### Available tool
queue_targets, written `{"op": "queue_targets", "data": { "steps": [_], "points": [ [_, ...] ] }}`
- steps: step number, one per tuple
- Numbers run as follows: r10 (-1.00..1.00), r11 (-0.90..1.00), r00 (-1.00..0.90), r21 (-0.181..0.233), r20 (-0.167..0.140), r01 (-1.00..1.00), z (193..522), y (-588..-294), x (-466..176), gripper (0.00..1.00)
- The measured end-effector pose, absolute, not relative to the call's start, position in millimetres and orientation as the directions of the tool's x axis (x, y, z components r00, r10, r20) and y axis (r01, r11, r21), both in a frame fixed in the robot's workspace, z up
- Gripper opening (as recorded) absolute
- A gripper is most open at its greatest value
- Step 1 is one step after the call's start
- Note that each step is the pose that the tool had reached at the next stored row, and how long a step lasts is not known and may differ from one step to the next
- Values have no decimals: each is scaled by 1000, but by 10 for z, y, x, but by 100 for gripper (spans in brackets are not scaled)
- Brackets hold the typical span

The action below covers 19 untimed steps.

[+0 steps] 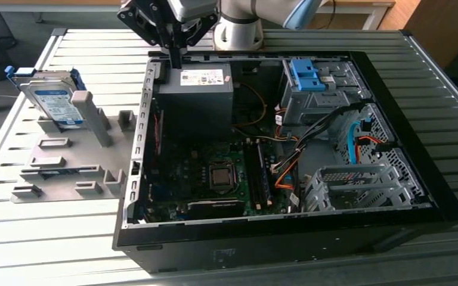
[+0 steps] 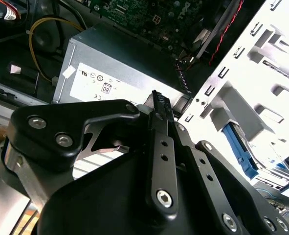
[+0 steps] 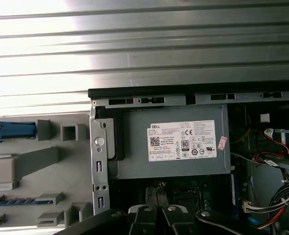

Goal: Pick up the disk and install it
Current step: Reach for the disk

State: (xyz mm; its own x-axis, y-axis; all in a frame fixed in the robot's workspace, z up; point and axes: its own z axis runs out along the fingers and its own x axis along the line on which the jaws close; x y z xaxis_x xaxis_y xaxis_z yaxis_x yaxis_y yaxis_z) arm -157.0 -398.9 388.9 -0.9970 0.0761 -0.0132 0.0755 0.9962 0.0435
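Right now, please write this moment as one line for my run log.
gripper: shut, empty, above power supply in computer case | disk: not picked, leaning in grey fixture, exterior view's left

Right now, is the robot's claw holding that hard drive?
No, the disk stands in the grey rack at the exterior view's left, while the gripper hangs over the power supply.
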Motion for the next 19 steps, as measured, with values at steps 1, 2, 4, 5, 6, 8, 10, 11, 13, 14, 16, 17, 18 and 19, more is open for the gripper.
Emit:
{"op": "queue_targets", "data": {
  "steps": [1,2,4,5,6,8,10,11,13,14,16,17,18,19],
  "points": [
    [76,996,-997,43,-13,76,3889,-3989,-1572,11],
    [76,996,-997,43,-13,76,3889,-3989,-1574,11],
    [76,996,-997,44,-13,76,3889,-3989,-1578,11],
    [76,996,-997,44,-13,76,3888,-3989,-1580,11],
    [76,996,-997,44,-13,76,3888,-3989,-1583,11],
    [76,996,-997,43,-13,76,3888,-3989,-1587,11],
    [76,996,-997,43,-13,76,3887,-3989,-1591,11],
    [76,996,-997,44,-13,76,3887,-3989,-1594,11],
    [76,996,-997,44,-13,76,3886,-3989,-1598,11],
    [76,996,-997,44,-13,76,3886,-3989,-1600,11],
    [76,996,-997,43,-13,76,3885,-3989,-1605,11],
    [76,996,-997,44,-13,76,3885,-3989,-1608,11],
    [76,996,-997,43,-13,76,3885,-3989,-1610,11],
    [76,996,-997,44,-13,76,3885,-3989,-1612,11]
  ]
}}
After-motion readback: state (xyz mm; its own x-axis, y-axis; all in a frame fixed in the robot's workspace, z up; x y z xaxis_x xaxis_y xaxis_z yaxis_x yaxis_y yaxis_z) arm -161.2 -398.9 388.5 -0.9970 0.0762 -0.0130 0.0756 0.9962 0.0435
